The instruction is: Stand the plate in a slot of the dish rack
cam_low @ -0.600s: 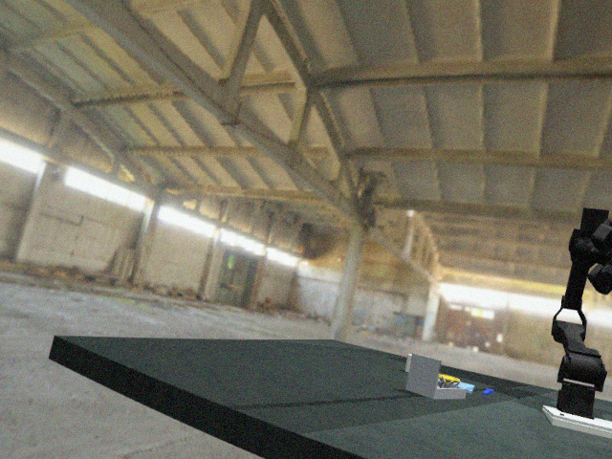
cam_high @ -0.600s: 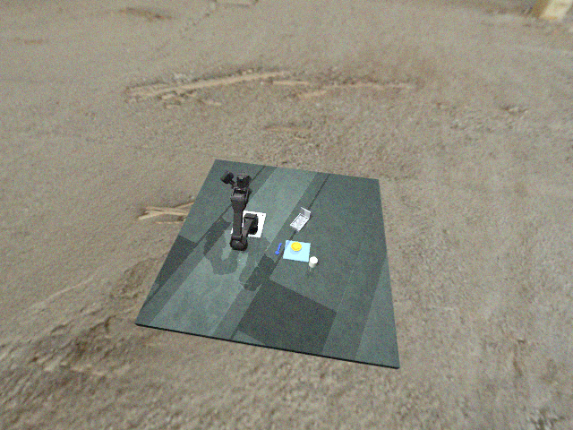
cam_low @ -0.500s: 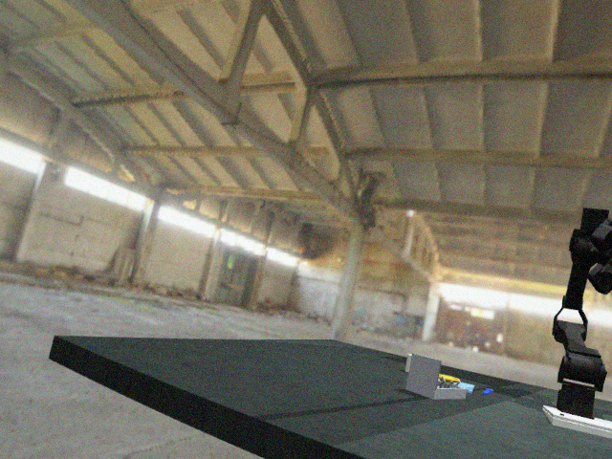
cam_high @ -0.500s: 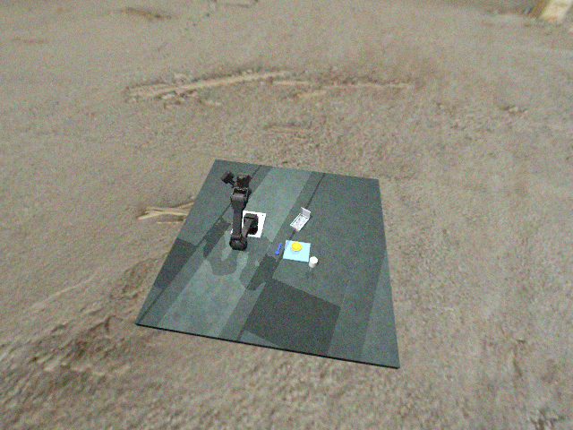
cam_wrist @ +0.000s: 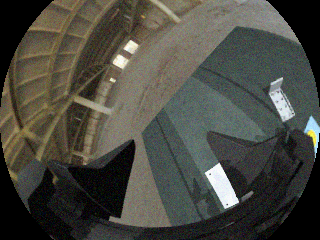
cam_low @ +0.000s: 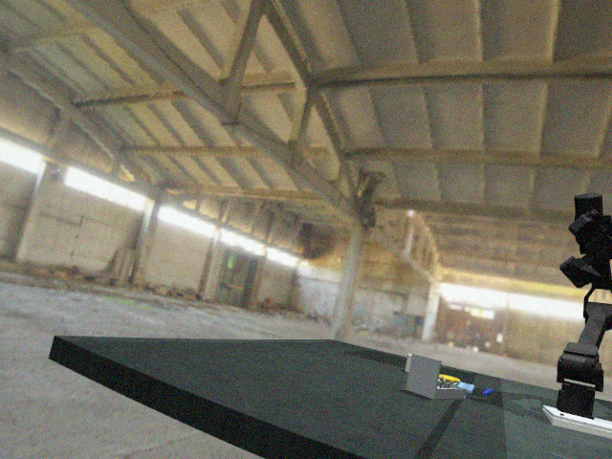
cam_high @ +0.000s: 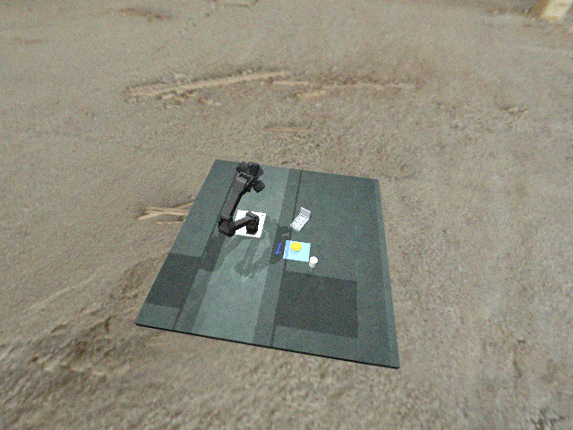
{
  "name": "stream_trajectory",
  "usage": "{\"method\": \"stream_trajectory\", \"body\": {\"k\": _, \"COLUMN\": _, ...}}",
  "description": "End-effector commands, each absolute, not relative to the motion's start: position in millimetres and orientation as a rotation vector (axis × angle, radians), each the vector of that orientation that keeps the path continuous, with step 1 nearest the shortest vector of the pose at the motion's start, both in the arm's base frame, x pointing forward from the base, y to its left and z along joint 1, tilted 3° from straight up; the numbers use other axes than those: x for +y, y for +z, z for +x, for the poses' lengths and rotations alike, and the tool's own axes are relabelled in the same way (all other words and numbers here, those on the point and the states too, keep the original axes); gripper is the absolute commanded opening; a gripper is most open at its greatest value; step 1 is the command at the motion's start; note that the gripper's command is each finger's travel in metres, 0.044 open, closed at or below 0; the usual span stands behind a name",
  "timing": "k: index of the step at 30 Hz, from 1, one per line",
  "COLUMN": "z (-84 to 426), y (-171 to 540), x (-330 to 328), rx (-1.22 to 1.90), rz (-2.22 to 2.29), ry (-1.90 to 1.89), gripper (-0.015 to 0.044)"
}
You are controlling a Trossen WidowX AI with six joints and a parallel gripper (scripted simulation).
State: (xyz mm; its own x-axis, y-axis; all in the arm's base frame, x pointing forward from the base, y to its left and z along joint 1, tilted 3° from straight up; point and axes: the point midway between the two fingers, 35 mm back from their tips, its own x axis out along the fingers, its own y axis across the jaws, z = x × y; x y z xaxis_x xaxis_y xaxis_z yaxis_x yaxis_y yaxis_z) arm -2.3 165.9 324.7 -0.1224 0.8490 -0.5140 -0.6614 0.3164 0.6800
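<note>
The yellow plate (cam_high: 295,246) (cam_low: 448,378) (cam_wrist: 312,136) lies on the light blue mat (cam_high: 303,254) (cam_wrist: 314,123). In the wrist view it is partly cut off at the right edge. The pale grey dish rack (cam_high: 299,220) (cam_low: 423,376) (cam_wrist: 282,105) stands beside the mat, with a raised panel at one end and a low base with small rails. No plate stands in it. My gripper (cam_wrist: 171,139) is open with nothing between its fingers. It is raised high above the table, well away from the plate and the rack.
A white cup (cam_high: 312,262) stands at the mat's corner. A small blue object (cam_high: 278,248) (cam_low: 488,391) lies between the mat and the arm's side. The arm's base stands on a white base plate (cam_high: 261,227) (cam_low: 558,418) (cam_wrist: 220,185).
</note>
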Motion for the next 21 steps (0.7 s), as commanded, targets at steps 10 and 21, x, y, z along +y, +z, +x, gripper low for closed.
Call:
{"method": "stream_trajectory", "body": {"k": 10, "z": 110, "y": 284, "x": 188, "rx": 1.06, "rz": 0.127, "ry": 0.873, "gripper": 0.04}}
{"method": "stream_trajectory", "body": {"k": 21, "z": 212, "y": 233, "x": 146, "rx": 1.131, "rz": 0.044, "ry": 0.502, "gripper": 0.04}}
